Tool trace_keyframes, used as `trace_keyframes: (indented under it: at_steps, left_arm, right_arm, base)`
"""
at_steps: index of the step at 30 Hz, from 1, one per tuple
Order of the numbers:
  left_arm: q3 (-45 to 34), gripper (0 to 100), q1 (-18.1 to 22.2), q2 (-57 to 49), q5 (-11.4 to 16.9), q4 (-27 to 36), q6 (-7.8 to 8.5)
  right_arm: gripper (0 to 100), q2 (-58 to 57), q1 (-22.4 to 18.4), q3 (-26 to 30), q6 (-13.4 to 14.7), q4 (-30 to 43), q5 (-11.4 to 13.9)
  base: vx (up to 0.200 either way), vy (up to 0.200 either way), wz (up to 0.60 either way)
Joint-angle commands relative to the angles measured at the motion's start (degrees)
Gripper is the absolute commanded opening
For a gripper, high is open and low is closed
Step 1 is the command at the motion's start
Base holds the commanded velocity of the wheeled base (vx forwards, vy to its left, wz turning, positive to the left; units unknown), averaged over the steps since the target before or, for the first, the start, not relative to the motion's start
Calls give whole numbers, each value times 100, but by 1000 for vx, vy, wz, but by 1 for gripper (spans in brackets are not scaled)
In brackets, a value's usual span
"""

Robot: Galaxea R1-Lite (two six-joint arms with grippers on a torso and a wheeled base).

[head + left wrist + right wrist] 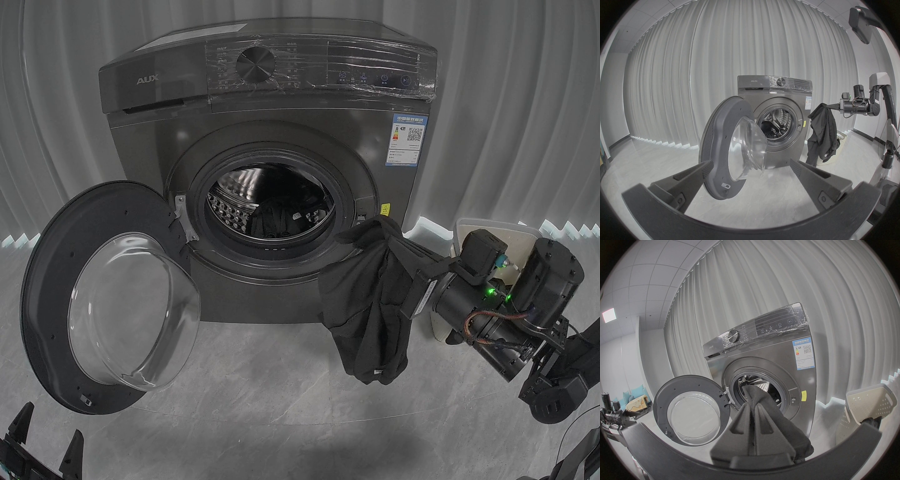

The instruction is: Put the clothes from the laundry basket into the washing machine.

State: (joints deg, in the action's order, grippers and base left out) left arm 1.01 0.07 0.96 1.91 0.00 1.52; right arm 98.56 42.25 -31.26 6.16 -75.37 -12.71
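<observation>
Dark grey front-loading washing machine [269,156]: round door [106,300] swung open. Cream perforated laundry basket [870,404]: beside machine. Black garment [369,306]: hanging by drum opening, clamped in right hand [753,406]. Left hand [50,424]: spread wide

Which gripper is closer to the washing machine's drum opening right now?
Right. The right gripper, shut on a black garment, is just lower right of the drum opening. The left gripper, open, hangs low near the robot, short of the open door.

Garment [369,300] before washing machine [262,125], laundry basket [520,231] right, door [53,281] left
</observation>
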Motion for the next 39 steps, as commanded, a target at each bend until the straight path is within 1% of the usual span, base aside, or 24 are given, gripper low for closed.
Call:
trace_keyframes:
  at_steps: [1, 2, 10, 12, 16, 18, 19, 25, 28, 35, 36, 37, 38, 39]
  left_arm:
    - [-92, 100, 1, -96, 2, 0, -3]
    - [-92, 100, 1, -96, 2, 0, -3]
    - [-92, 100, 1, -96, -24, 0, -21]
    - [-92, 100, 1, -96, -24, -18, 41]
    - [-92, 100, 10, -96, 55, -35, 252]
    - [-92, 100, 1, -96, 160, -44, 234]
    - [-101, 100, 1, -96, 169, -44, 234]
    - [-101, 100, 1, -96, 169, -53, 234]
    - [-101, 100, 1, -96, 169, -53, 234]
    - [-101, 100, 10, -96, 160, -53, 217]
    - [-101, 100, 1, -96, 160, -53, 208]
    - [-66, 100, 19, -96, 116, -158, 164]
    - [75, 100, 28, -96, 81, -360, 6]
    - [611, 100, 63, -17, -60, -923, -311]
  right_arm:
    - [0, -4, 11, 14, 0, -4, 6]
    - [0, -4, 11, 14, 0, -4, 6]
    - [0, 40, 11, 14, 0, -4, 6]
    - [0, 76, 11, -21, -9, 5, 6]
    - [0, 111, 20, -56, -9, -4, -3]
    - [0, 111, 11, -91, -9, -4, -3]
    - [0, 119, 11, -109, -9, -4, -3]
    - [0, 260, -59, -425, 0, -4, -21]
    - [0, 418, -68, -706, 0, -4, -38]
    - [0, 541, -7, -882, 0, -21, -38]
    - [0, 550, 2, -882, 0, -39, -38]
    - [0, 559, 2, -882, 0, -83, -29]
    - [0, 559, 2, -873, 0, -118, -38]
    - [0, 559, 2, -856, 0, -135, -38]
  base:
    - [200, 0, 0]
    - [200, 0, 0]
    - [0, 0, 0]
    - [0, 0, 0]
    - [0, 0, 0]
    - [0, 0, 0]
    - [0, 0, 0]
    - [0, 0, 0]
    - [0, 0, 0]
    - [0, 0, 0]
    - [0, 0, 0]
    - [0, 0, 0]
    - [0, 0, 0]
    - [0, 0, 0]
